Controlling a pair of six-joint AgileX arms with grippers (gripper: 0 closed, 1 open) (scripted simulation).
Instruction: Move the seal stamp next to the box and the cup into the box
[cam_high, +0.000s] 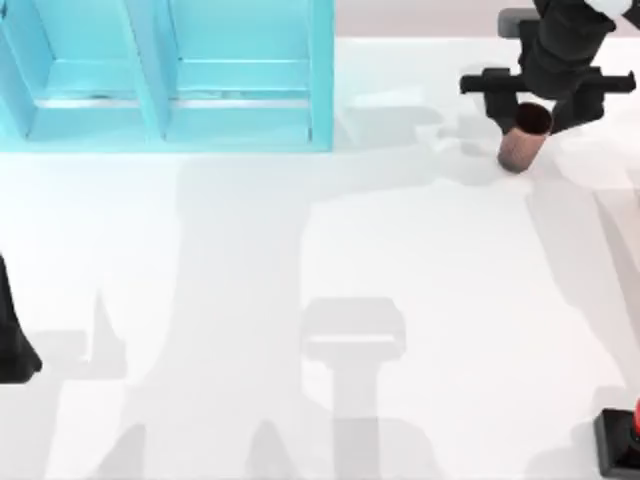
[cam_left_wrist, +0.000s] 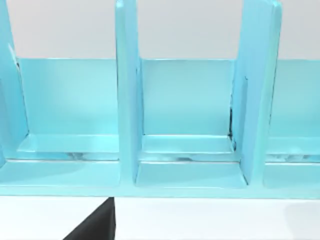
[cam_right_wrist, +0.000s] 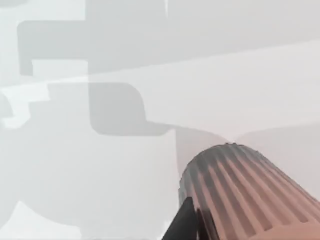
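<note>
The brown ribbed cup (cam_high: 524, 141) stands at the table's far right, to the right of the blue box (cam_high: 170, 75). My right gripper (cam_high: 532, 116) reaches down over it, with a black finger on each side of its rim, shut on it. Up close in the right wrist view, the cup (cam_right_wrist: 250, 195) has a black finger (cam_right_wrist: 184, 222) against its side. The seal stamp (cam_high: 622, 438), a black block with a red knob, sits at the near right corner, cut off by the picture's edge. My left arm (cam_high: 14, 340) is parked at the left edge.
The blue box is an open rack with upright dividers (cam_left_wrist: 127, 95) forming several compartments, along the far left of the white table (cam_high: 330, 250). In the left wrist view, the compartments face the camera. Arm shadows lie across the table's middle.
</note>
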